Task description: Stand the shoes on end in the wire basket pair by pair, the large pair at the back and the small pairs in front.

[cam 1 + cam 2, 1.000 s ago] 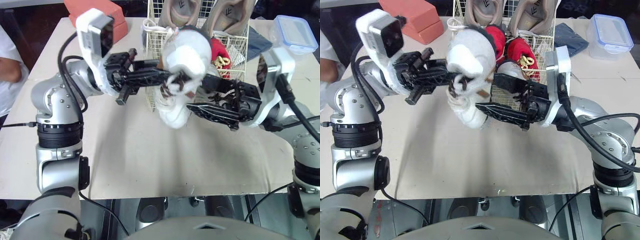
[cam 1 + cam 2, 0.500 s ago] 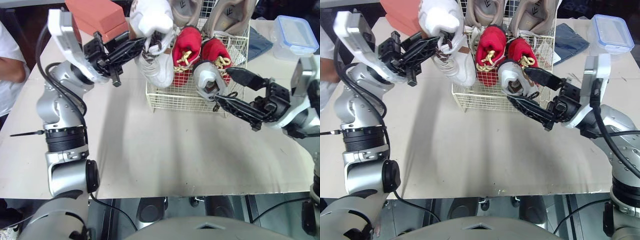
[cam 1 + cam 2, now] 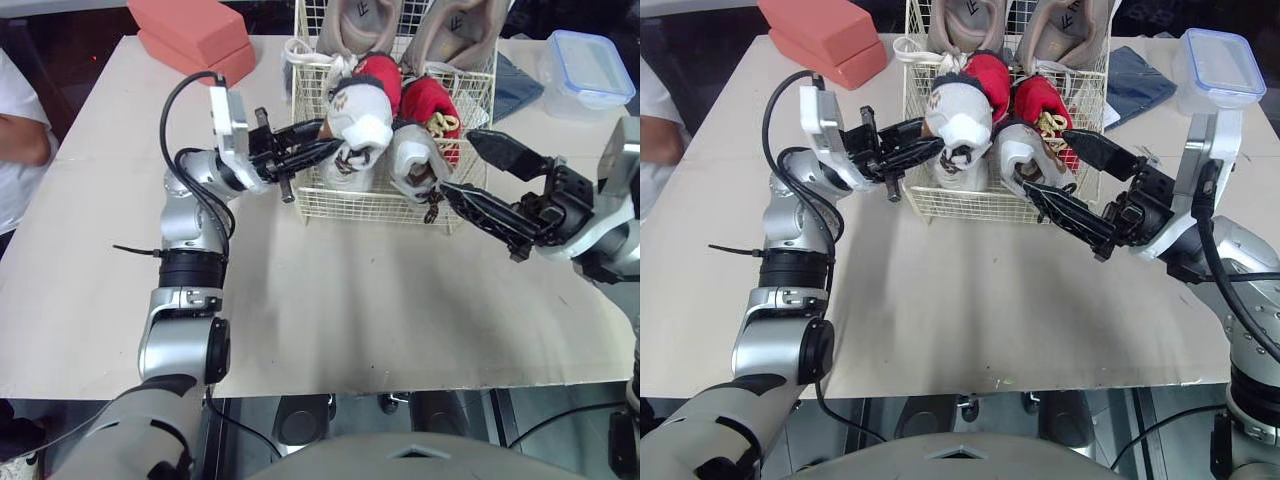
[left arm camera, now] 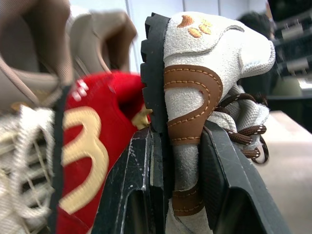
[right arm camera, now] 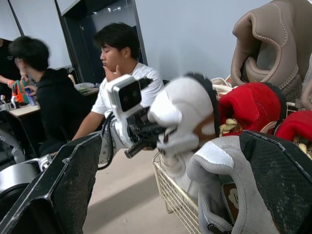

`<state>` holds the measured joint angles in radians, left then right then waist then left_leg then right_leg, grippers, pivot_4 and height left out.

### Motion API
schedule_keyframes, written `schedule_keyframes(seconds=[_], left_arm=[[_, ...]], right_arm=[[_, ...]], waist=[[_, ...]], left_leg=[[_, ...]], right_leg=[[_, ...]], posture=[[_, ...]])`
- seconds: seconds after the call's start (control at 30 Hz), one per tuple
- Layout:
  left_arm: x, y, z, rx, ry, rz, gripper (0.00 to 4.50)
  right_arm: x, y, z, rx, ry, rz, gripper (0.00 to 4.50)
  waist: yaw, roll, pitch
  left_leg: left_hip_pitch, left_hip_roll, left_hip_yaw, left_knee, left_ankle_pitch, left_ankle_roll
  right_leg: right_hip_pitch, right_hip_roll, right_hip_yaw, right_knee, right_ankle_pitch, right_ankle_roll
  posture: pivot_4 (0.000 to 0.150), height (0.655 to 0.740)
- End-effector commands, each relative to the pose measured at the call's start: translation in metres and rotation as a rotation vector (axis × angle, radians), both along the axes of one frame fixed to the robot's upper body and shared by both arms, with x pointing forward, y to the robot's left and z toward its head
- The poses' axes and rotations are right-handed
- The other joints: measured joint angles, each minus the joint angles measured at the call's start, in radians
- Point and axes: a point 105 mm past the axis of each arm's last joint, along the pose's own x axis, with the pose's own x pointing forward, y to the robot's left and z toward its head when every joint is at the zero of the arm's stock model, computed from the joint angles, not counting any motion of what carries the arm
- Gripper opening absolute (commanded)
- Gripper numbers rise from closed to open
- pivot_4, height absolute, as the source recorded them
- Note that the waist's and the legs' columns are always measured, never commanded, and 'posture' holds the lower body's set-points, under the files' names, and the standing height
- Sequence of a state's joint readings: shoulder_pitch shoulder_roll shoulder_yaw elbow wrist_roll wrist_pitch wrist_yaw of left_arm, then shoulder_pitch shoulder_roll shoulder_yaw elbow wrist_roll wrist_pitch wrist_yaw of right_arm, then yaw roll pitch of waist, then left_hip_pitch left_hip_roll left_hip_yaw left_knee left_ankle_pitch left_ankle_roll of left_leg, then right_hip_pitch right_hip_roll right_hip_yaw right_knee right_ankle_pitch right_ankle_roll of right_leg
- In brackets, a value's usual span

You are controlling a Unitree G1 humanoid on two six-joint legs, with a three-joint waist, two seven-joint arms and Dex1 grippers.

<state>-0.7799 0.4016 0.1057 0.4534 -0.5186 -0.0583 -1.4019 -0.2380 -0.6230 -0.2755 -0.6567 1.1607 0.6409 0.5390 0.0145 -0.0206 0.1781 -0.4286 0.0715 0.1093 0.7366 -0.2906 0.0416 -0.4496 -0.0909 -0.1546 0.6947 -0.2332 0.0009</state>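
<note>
**Operator:** What state are the jaws in?

**Guide:** The left gripper (image 3: 325, 141) is clamped on the heel of the white shoe (image 3: 358, 122), one finger on each side. That shoe stands heel-up just inside the front of the wire basket (image 3: 350, 207). The right gripper (image 3: 457, 161) has its fingers wide apart. The second white shoe (image 3: 412, 165) stands on end just beyond their tips, close to one finger; you cannot tell whether they touch.

**Operator:** What can go wrong from here?

**Guide:** If you open the left jaws before the toe is seated, the shoe may tip onto its mate or over the front wire. If you pull the right gripper back carelessly, a finger may snag the hanging laces (image 3: 432, 205) and topple that shoe.

**Operator:** What does the basket hold?

**Guide:** Just beyond the left jaws is the red pair (image 3: 385, 72). Behind it, at the back, is the large tan pair (image 3: 365, 20). Both white shoes fill the front row.
</note>
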Motion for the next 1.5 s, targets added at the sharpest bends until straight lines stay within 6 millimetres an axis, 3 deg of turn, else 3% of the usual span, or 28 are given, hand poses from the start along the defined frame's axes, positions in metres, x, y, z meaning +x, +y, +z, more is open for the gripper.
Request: schedule_keyframes(seconds=[0.03, 0.23, 0.5, 0.67, 0.93, 1.0, 1.07, 1.1, 1.13, 1.27, 1.3, 1.5], left_arm=[[-0.002, -0.005, -0.015, 0.098, 0.004, -0.036, 0.69], [-0.005, -0.008, -0.041, 0.139, 0.08, -0.047, 0.69], [0.001, -0.008, -0.058, 0.148, 0.145, 0.023, 0.69], [0.004, -0.01, -0.066, 0.162, 0.179, 0.038, 0.69], [0.003, -0.01, -0.069, 0.157, 0.272, 0.009, 0.69], [0.002, -0.01, -0.067, 0.153, 0.275, 0.0, 1.7], [-0.001, -0.01, -0.062, 0.147, 0.26, -0.009, 1.74], [-0.002, -0.01, -0.059, 0.145, 0.253, -0.014, 2.44], [-0.004, -0.01, -0.057, 0.146, 0.246, -0.016, 2.61], [-0.006, -0.01, -0.049, 0.127, 0.225, 0.0, 4.24], [-0.007, -0.01, -0.046, 0.133, 0.209, 0.011, 4.4], [-0.017, -0.003, -0.025, 0.127, 0.13, 0.079, 4.4]], right_arm=[[-0.007, -0.004, 0.006, 0.004, -0.052, -0.028, 4.46], [-0.011, -0.016, -0.006, -0.044, -0.027, -0.089, 4.46], [-0.013, -0.03, -0.017, -0.097, -0.038, -0.153, 4.46], [-0.011, -0.038, -0.025, -0.161, -0.081, -0.2, 4.46], [-0.015, -0.034, -0.028, -0.164, -0.095, -0.175, 4.46], [-0.015, -0.035, -0.029, -0.164, -0.095, -0.175, 4.5], [-0.015, -0.036, -0.028, -0.164, -0.096, -0.174, 4.5], [-0.015, -0.036, -0.029, -0.165, -0.096, -0.173, 4.5], [-0.014, -0.036, -0.028, -0.165, -0.096, -0.172, 4.5], [-0.014, -0.036, -0.029, -0.165, -0.096, -0.168, 4.5], [-0.014, -0.036, -0.029, -0.165, -0.096, -0.166, 4.5], [-0.014, -0.037, -0.03, -0.162, -0.092, -0.161, 4.5]], waist=[[0.001, 0.0, 0.0], [0.002, 0.0, -0.002], [0.01, 0.002, -0.004], [0.012, 0.003, -0.005], [0.015, 0.009, -0.013], [0.015, 0.01, -0.014], [0.016, 0.01, -0.014], [0.016, 0.01, -0.015], [0.016, 0.01, -0.015], [0.023, 0.01, -0.015], [0.024, 0.01, -0.015], [0.021, 0.01, -0.014]], left_leg=[[0.0, 0.0, 0.0, 0.0, 0.0, 0.0], [0.001, 0.0, -0.001, 0.0, 0.0, 0.0], [0.006, 0.0, -0.001, 0.0, -0.001, 0.001], [0.012, 0.0, -0.001, -0.001, -0.003, 0.005], [0.013, 0.0, -0.001, -0.001, -0.003, 0.005], [0.013, 0.0, -0.001, -0.001, -0.003, 0.005], [0.013, 0.0, -0.001, -0.001, -0.003, 0.005], [0.013, 0.0, -0.001, -0.001, -0.003, 0.005], [0.013, 0.0, -0.001, -0.001, -0.003, 0.005], [0.013, 0.0, -0.001, -0.001, -0.003, 0.005], [0.013, 0.0, -0.002, -0.001, -0.003, 0.005], [0.012, 0.001, -0.002, -0.002, -0.003, 0.005]], right_leg=[[0.0, 0.0, 0.0, 0.0, 0.0, 0.0], [0.002, -0.001, 0.0, 0.0, 0.0, 0.0], [0.006, -0.001, 0.001, 0.0, -0.002, 0.003], [0.011, -0.001, 0.002, 0.0, -0.003, 0.004], [0.012, -0.001, 0.002, 0.0, -0.003, 0.004], [0.012, -0.001, 0.002, 0.0, -0.003, 0.004], [0.012, -0.001, 0.002, 0.0, -0.003, 0.004], [0.012, -0.001, 0.002, 0.0, -0.003, 0.004], [0.012, -0.001, 0.002, 0.0, -0.003, 0.004], [0.012, -0.001, 0.002, 0.0, -0.003, 0.004], [0.012, -0.001, 0.002, 0.0, -0.003, 0.004], [0.011, 0.001, 0.004, 0.0, -0.003, 0.004]], posture=[[0.15, 0.686], [0.15, 0.686], [0.15, 0.686], [0.15, 0.686], [0.15, 0.686], [0.15, 0.686], [0.15, 0.686], [0.15, 0.686], [0.15, 0.686], [0.15, 0.686], [0.15, 0.686], [0.15, 0.686]])
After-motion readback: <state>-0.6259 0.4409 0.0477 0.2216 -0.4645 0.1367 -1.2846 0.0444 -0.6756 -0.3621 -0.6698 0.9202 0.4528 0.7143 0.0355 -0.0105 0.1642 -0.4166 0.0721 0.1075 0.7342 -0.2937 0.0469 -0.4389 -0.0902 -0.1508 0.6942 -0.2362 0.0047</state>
